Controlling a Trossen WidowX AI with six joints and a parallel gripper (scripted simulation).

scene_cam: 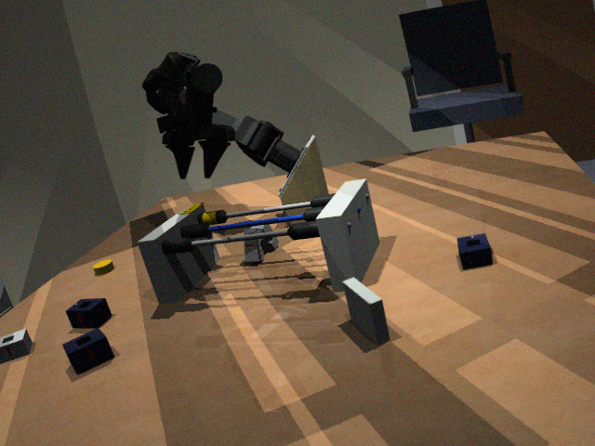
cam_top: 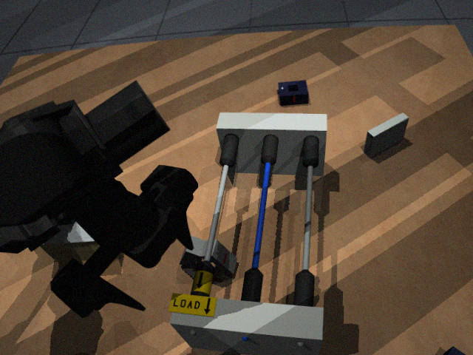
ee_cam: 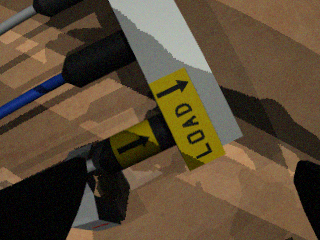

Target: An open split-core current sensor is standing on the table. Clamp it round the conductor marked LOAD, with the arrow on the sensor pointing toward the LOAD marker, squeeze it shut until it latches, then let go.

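Note:
The grey split-core sensor stands on the table under the LOAD conductor, near its yellow sleeve. It looks open, with a dark hinged part and a red mark; its arrow cannot be read. The yellow LOAD marker is on the end block, arrows pointing toward that block. My gripper is wide open and empty, above the LOAD end. In the wrist view the left finger hides part of the sensor.
The blue conductor and another grey conductor run beside LOAD between two end blocks. A grey upright plate, dark blue boxes and a yellow disc stand around.

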